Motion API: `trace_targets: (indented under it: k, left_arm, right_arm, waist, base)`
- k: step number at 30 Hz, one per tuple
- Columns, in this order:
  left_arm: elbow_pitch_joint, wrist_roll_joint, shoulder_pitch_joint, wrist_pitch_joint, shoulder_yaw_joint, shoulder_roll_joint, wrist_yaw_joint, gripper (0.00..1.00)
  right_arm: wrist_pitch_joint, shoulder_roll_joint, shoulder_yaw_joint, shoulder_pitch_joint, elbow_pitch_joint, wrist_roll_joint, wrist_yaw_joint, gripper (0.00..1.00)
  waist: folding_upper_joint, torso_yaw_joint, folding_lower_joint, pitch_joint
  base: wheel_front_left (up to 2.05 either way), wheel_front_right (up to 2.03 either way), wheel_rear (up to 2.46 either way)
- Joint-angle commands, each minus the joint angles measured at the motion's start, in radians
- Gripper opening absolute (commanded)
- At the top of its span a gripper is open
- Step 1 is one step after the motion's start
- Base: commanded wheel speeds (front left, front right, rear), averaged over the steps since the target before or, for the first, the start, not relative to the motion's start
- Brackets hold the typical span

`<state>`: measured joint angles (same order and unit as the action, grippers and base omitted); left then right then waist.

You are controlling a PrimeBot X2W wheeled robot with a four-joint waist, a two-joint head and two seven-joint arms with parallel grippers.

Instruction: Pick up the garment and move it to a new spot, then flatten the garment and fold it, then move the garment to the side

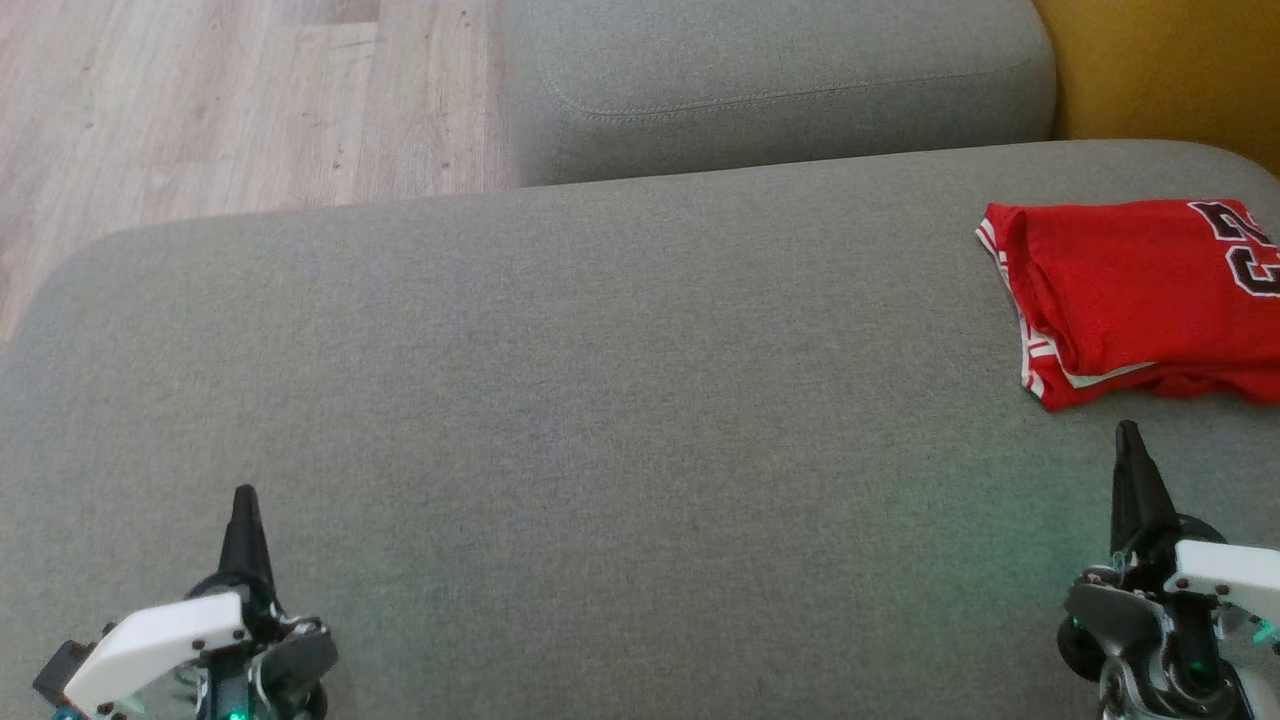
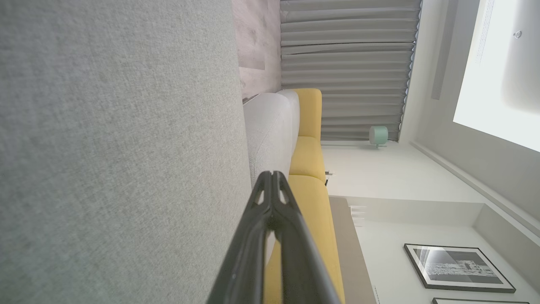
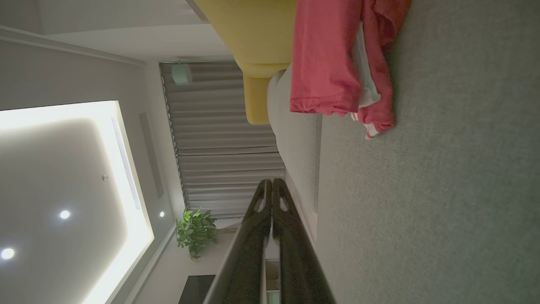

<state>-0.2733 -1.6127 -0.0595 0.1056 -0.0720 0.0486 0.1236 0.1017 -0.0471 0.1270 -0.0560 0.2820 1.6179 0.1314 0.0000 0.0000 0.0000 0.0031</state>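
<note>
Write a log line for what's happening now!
red jersey folded, right side of grey sofa | left gripper shut, empty | right gripper shut, empty, apart from jersey

The sofa seat (image 1: 600,400) under me is grey woven cloth, matt and slightly coarse, and the further cushion (image 1: 800,50) is the same cloth with a stitched seam. The garment (image 1: 1130,290) is soft red cloth, matt, with white striped trim and a stitched hem. The floor (image 1: 200,100) is pale wood planking with a dull finish. My left end effector (image 1: 243,500) and right end effector (image 1: 1128,435) have dark fingers (image 2: 295,253), smooth with a faint sheen, behind smooth white plastic shells (image 1: 160,640). The yellow sofa (image 2: 312,202) is matt cloth.
</note>
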Motion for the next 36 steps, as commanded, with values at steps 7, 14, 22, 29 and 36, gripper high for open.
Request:
trace_targets:
  k: [7,14,22,29,36]
  left_arm:
    - [0.028,0.002,-0.048,0.006,-0.039,0.004,0.007,0.0]
    - [0.028,0.003,-0.048,0.006,-0.04,0.004,0.007,0.0]
    - [0.028,0.003,-0.048,0.006,-0.04,0.004,0.007,0.0]
    - [0.028,0.003,-0.048,0.007,-0.04,0.003,0.007,0.0]
    - [0.028,0.003,-0.048,0.007,-0.041,0.003,0.007,0.0]
  right_arm:
    - [0.007,-0.008,-0.019,-0.051,-0.038,-0.004,-0.001,0.0]
    - [0.007,-0.008,-0.019,-0.051,-0.037,-0.005,-0.001,0.0]
    - [0.008,-0.007,-0.018,-0.051,-0.037,-0.006,-0.001,0.0]
    - [0.008,-0.007,-0.017,-0.051,-0.037,-0.006,-0.001,0.0]
    - [0.009,-0.006,-0.017,-0.052,-0.037,-0.006,-0.001,0.0]
  waist:
    - [0.0,0.0,0.0,0.0]
    - [0.0,0.0,0.0,0.0]
    - [0.0,0.0,0.0,0.0]
    - [0.0,0.0,0.0,0.0]
    - [0.0,0.0,0.0,0.0]
  base:
    - [0.0,0.0,0.0]
    - [0.0,0.0,0.0]
    - [0.0,0.0,0.0]
    - [0.0,0.0,0.0]
    - [0.0,0.0,0.0]
